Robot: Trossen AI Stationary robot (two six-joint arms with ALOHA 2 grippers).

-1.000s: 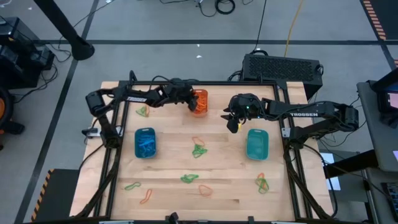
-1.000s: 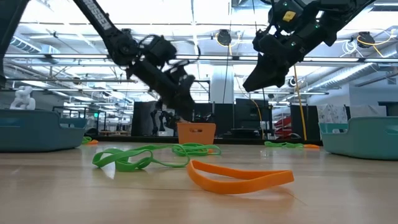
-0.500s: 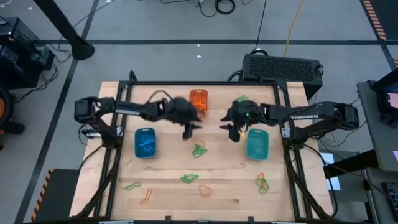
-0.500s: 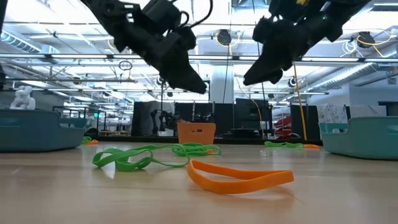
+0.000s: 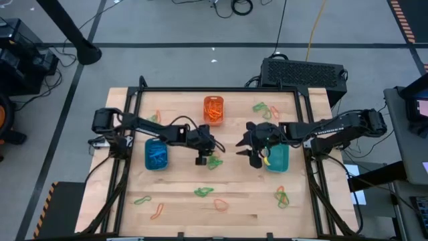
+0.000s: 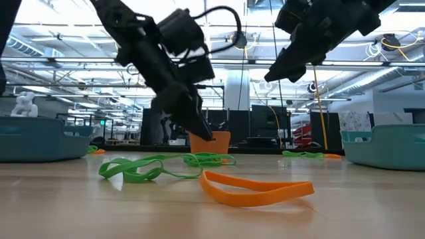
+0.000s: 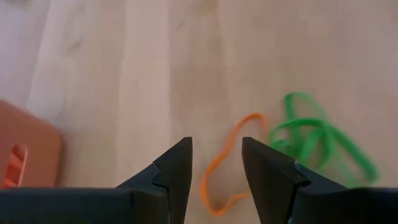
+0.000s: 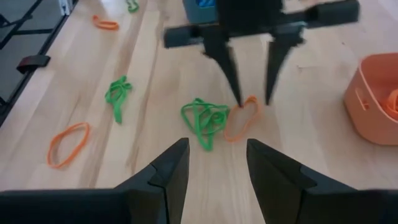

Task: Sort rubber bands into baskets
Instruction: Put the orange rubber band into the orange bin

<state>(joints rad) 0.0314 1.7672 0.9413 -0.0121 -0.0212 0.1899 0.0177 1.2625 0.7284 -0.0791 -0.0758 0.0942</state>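
The left gripper (image 5: 204,156) hangs spread over an orange rubber band (image 7: 227,165) mid-table, a green tangle against it; the right gripper (image 5: 253,151), also spread, hovers beside the teal basket (image 5: 277,159).

Wooden table (image 5: 234,194), black box (image 5: 304,72), floor cables (image 5: 234,7)

The left hand (image 7: 216,163) hangs over the wooden table (image 7: 124,74), fingers (image 7: 177,165) parted. Between their tips lies an orange rubber band (image 7: 225,165), touching a tangle of green rubber bands (image 7: 314,134). An orange basket (image 7: 28,149) shows at the edge.
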